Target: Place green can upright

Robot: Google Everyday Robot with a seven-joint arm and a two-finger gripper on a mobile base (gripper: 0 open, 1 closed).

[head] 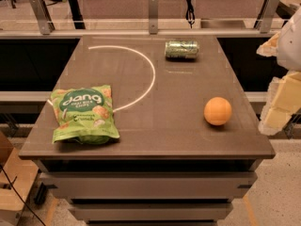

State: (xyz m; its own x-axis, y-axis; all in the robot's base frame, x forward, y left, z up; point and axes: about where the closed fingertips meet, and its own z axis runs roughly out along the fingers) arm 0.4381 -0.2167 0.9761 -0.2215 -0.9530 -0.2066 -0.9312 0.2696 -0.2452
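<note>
Dark and broad, a table [141,140] fills most of the view, with metal railings seen behind its far edge. A thin white arc [149,65] is drawn across its far left half. With the tabletop read as a clock face and twelve at the far edge, a flat green snack bag [83,113] is found at about eight o'clock. The gripper [278,105] is seen as pale blocky parts at about three o'clock, just off the right edge of the table; it is spread wide open. An orange [217,110] rests at about four o'clock. The green can [182,49] is found at about one o'clock, near the far edge, lying on its side.

The task is judged not yet begun: the can has been neither grasped nor stood on its end. From the gripper, the can lies toward ten o'clock, well apart, and nothing is touching it.
</note>
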